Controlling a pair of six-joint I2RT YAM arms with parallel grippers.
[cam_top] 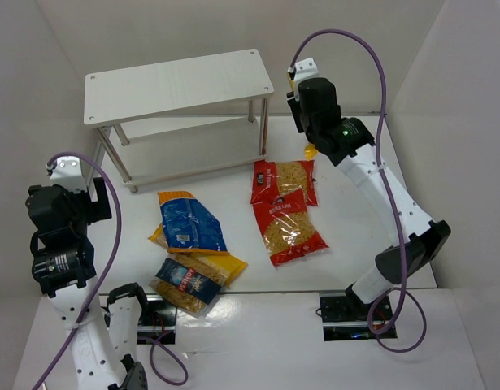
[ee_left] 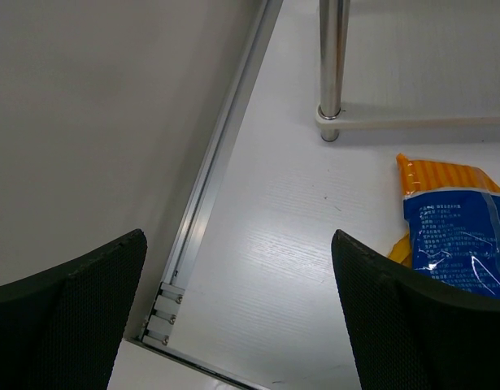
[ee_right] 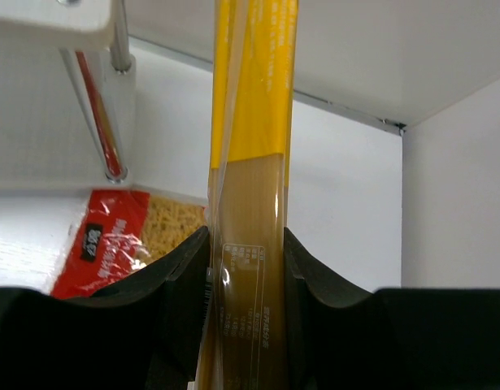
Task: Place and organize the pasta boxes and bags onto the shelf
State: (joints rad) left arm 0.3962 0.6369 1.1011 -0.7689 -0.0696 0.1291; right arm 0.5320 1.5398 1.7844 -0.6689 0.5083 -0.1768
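Pinched upright in the right gripper (ee_right: 245, 244), clear of the tabletop near the far right corner and just beside the right end of the shelf (cam_top: 176, 81): the long spaghetti pack (ee_right: 254, 97). Over by the left edge, spread wide and holding nothing: the left gripper (ee_left: 237, 244). No pack visible on the top tier.

Lying flat on the table (cam_top: 355, 203): one red bag (cam_top: 284, 180) overlapping a second red bag (cam_top: 292, 229) near the middle, the yellow-orange pack with blue label (cam_top: 189, 221) further left, and the clear bag with dark-blue label (cam_top: 187, 280) by the near edge, across another yellow pack (cam_top: 231, 264).

Probably best to tip the spaghetti level before going in, long side along the board. Swing round the silver leg (cam_top: 252, 122) rather than into it. Lay it toward the back of a tier, leaving the front for the bags. Let go only once fully supported along its length; otherwise likely to slide or roll off.

Underneath, smooth white laminate with a faint grain. All round, plain white panels (cam_top: 38, 97), with an aluminium rail (ee_left: 217, 179) along the foot of the left one.
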